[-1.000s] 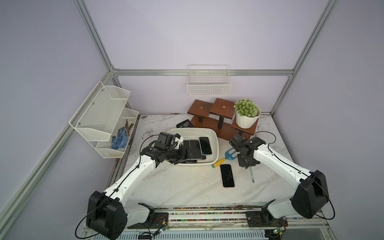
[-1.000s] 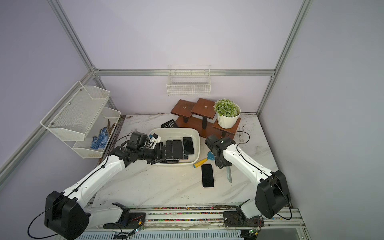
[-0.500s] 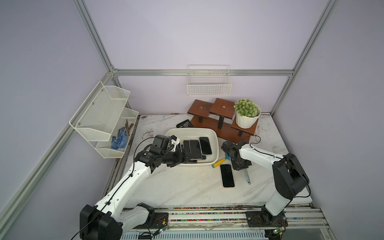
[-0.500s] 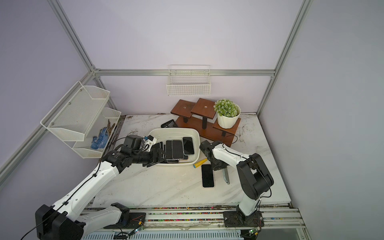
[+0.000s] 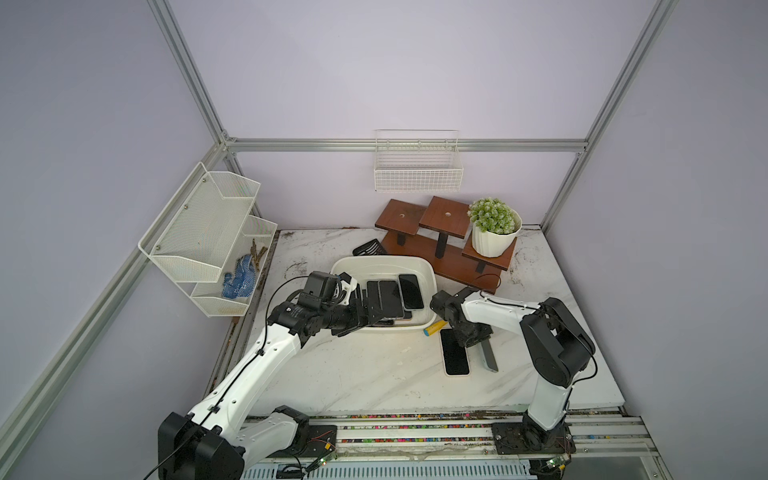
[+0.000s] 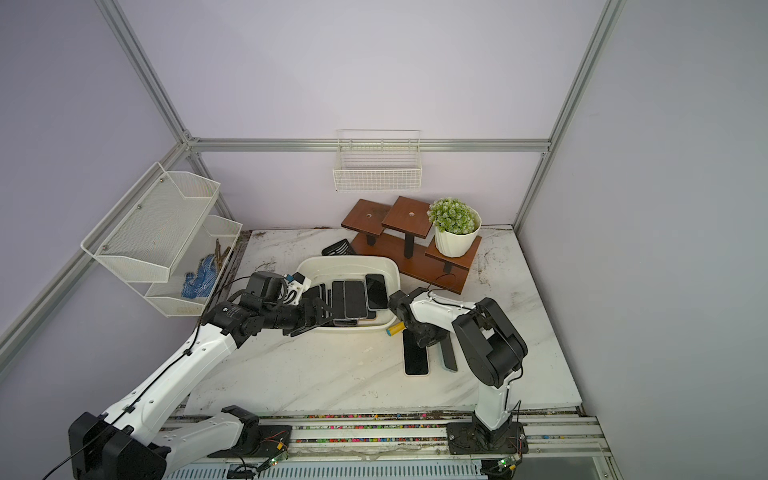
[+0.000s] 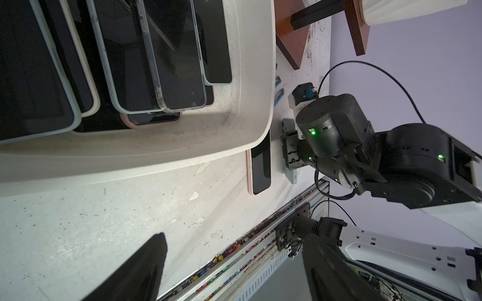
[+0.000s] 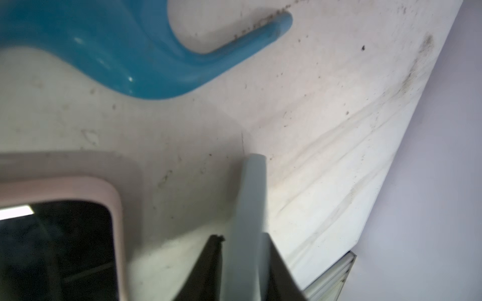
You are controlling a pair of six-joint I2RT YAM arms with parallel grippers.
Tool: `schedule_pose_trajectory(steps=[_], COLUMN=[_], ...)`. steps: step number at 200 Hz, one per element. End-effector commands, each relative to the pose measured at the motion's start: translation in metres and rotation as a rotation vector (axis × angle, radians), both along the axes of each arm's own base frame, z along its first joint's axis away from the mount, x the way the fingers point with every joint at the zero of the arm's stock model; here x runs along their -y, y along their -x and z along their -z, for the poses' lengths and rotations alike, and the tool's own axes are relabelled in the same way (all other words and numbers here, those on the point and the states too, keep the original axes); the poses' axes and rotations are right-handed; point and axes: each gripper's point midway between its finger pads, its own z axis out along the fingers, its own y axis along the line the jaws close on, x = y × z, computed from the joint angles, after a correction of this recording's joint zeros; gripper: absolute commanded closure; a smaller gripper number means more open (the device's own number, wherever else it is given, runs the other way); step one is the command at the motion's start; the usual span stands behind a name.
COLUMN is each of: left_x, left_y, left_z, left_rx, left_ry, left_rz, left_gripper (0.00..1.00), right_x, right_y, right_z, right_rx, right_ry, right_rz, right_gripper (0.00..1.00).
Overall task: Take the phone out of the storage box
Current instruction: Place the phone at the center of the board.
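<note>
Partly done, as I read it. Notes, big to small.

Tabletop [image 5: 374, 386]: white marble, grubby. Storage box [image 5: 386, 259] stands mid-table toward the back, just in front of the wooden stand [image 5: 446, 214]. The phones [image 5: 410, 291] inside lie screen-up, overlapped and stacked along its floor.

Out of the box, on the table off its near right corner: a pink-cased phone [image 5: 455, 353], flat, screen up. Just beside it is a grey-cased phone [image 5: 489, 357], up on its long edge.

Right gripper [image 8: 241, 235] straddles that grey-cased phone, jaws narrow, close against both faces. Whether they press or merely flank it, I cannot tell. Left gripper [image 7: 234, 235] hangs at the box's near left corner, jaws wide, nothing between them.

Judgement: two phones are delivered or nearly so. The second wants only a clean release and will likely tip flat once let go. If the box is to be emptied, most of the job is left, and the left arm looks placed for the next pick.

Counts:
- arms, two; grippers, two
- wooden stand, one, with one potted plant [image 5: 494, 228] on it
- storage box, one
- phones in the box, at least six by the case edges in the left wrist view; the pile overlaps, so not firm
- phones out, two
- hand tool with a yellow handle [image 5: 433, 328], one, between box and pink-cased phone, mostly under the right arm
</note>
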Motion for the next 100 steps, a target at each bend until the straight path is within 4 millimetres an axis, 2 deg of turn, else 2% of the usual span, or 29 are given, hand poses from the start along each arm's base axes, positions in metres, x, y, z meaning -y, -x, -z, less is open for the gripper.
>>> schedule_pose_trajectory(steps=[1, 16, 28, 33, 78, 100], left_x=[-0.003, -0.003, -0.003, -0.004, -0.006, -0.009], left_y=[-0.006, -0.006, -0.006, -0.006, -0.003, 0.000], left_z=[-0.010, -0.009, -0.009, -0.008, -0.007, -0.007], left_rx=[0.041, 0.041, 0.039, 0.038, 0.039, 0.044], left_ry=[0.002, 0.002, 0.005, 0.006, 0.011, 0.005], left_rz=[-0.011, -0.017, -0.019, -0.022, -0.037, -0.042], left_gripper=[0.14, 0.14, 0.14, 0.14, 0.14, 0.14], right_x=[-0.001, -0.003, -0.004, -0.005, -0.014, -0.028], right_y=[0.000, 0.000, -0.001, -0.001, 0.003, -0.001], right_z=[0.002, -0.002, -0.004, -0.005, -0.015, -0.038], right_rx=[-0.003, 0.004, 0.005, 0.006, 0.010, 0.069], right_ry=[-0.018, -0.029, -0.036, -0.040, -0.114, -0.238], right_rz=[0.004, 0.007, 0.006, 0.008, 0.026, 0.069], right_gripper=[0.45, 0.37, 0.35, 0.30, 0.24, 0.18])
